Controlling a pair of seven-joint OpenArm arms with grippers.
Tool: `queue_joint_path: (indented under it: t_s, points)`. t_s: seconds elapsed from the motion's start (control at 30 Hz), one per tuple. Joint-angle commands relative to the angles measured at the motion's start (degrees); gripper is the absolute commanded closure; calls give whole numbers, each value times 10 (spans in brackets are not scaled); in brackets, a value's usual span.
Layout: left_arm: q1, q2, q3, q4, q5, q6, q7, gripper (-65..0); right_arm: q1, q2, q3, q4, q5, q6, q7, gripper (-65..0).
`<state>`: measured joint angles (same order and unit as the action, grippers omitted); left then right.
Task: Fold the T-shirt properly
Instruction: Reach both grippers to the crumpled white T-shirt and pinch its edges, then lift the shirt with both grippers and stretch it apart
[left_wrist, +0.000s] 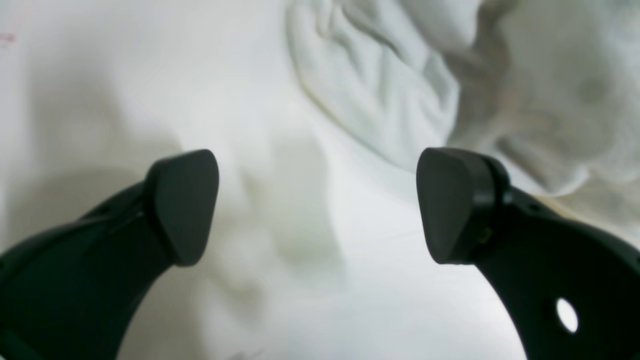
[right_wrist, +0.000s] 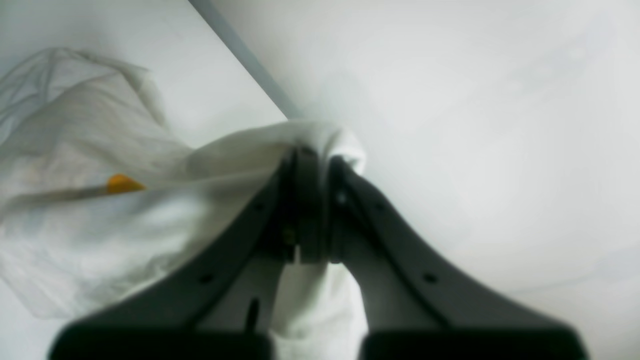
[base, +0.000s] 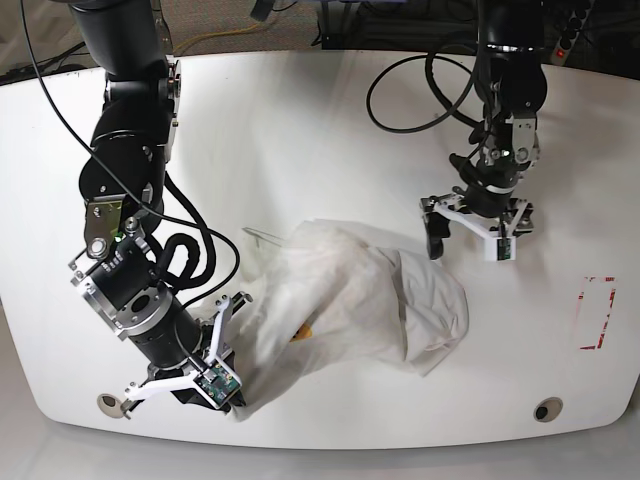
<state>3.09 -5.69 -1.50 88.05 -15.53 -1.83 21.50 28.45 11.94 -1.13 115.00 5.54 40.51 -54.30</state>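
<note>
T-shirt (base: 360, 300) lies crumpled on the table (base: 300, 130); right gripper (right_wrist: 312, 155) pinches its edge, left gripper (left_wrist: 317, 205) hangs wide apart, empty.

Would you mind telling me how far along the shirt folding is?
Early. No fold shows: the white cotton T-shirt lies crumpled on the white table. In hand: the right gripper is shut on a bunch of its fabric. The left gripper hangs open beside it. Spreading and all folds remain.

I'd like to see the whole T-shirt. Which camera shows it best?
The base view: the T-shirt lies bunched on the table, seen entire. The right wrist view shows only part of it, pinched in the right gripper; the left wrist view shows a blurred crumpled edge beyond the open left gripper.
</note>
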Motion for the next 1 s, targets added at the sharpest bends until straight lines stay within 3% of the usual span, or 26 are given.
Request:
queue_joint_path:
  t_s: [0.0,0.53,0.6,0.73,0.9,0.97]
  points:
    - [-30,8,16,-26,-6,-3,-28,-586,16,3,2,7,1,-5,12,0]
    - [-131,74,28,-215,-4,-2,-56,-572,13,4,6,7,0,-5,8,0]
    - [-142,76,42,-243,-3,-2,-69,-524,13,4,6,7,0,-5,7,0]
    - [-161,76,61,-284,-4,27,-77,-329,12,4,6,7,0,-5,7,0]
    - [-165,72,64,-299,-4,67,-77,-15,12,4,6,6,0,-5,7,0]
    - [-163,72,64,-290,-4,71,-73,0,13,4,6,6,0,-5,7,0]
